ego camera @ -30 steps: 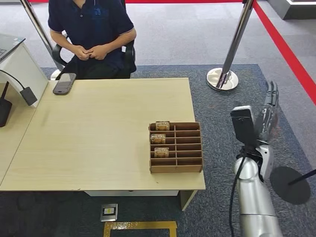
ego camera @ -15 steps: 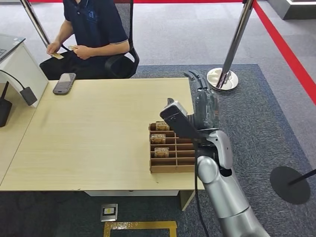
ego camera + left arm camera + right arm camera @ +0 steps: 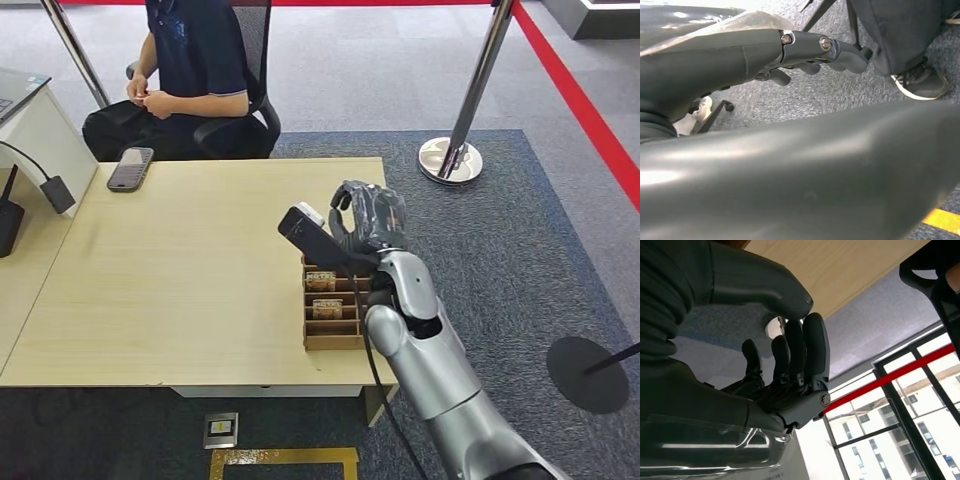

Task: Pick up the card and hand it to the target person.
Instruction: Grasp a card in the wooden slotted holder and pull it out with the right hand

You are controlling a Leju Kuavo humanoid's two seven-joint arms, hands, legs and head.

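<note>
A brown cardboard divider box (image 3: 332, 340) stands near the desk's right edge. Small patterned cards (image 3: 320, 281) stand in its left slots. My right hand (image 3: 367, 217) hovers above the box's far edge with its fingers curled in and nothing between them. The right wrist view shows the same hand (image 3: 791, 365) with bent fingers close under the thumb, holding nothing. My left hand (image 3: 806, 50) hangs by my side, fingers loosely out, holding nothing. The person (image 3: 198, 60) sits in a black chair behind the desk's far left and holds something small in both hands.
A phone (image 3: 130, 168) lies at the desk's (image 3: 189, 260) far left corner. A white side desk with a black device (image 3: 9, 225) adjoins on the left. A stanchion base (image 3: 450, 160) stands on the carpet at the right. A person's shoe (image 3: 921, 82) shows by my left hand.
My right arm has swung in from the right side to above the card box, and its fingers have curled in. The seated person has turned to the left.
</note>
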